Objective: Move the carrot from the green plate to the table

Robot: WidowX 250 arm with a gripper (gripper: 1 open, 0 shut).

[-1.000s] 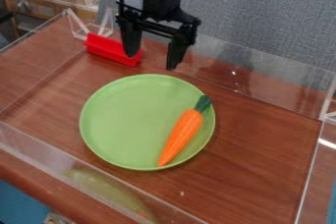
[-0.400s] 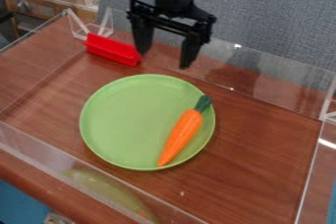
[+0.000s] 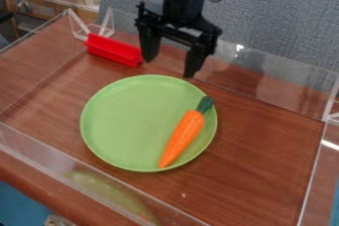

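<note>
Pincer [image 3: 173, 59] hangs spread wide and empty above the far rim of the green plate [image 3: 117, 121]. We see the red block [image 3: 114, 51] left of it, beyond the plate. Our carrot [image 3: 185, 134] lies on the plate's right side, stem pointing away. We'd guess light, stiff, slick plastic; grab mid-body across the width. Its underside stays hidden, and the arm is cut off up top.

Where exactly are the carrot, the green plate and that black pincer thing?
carrot [image 3: 185, 138], camera view, middle of its orange body.
green plate [image 3: 122, 121], camera view, bare left part of its flat surface.
pincer [image 3: 173, 56], camera view, midway between its two open fingertips, above the plate's far edge.
</note>
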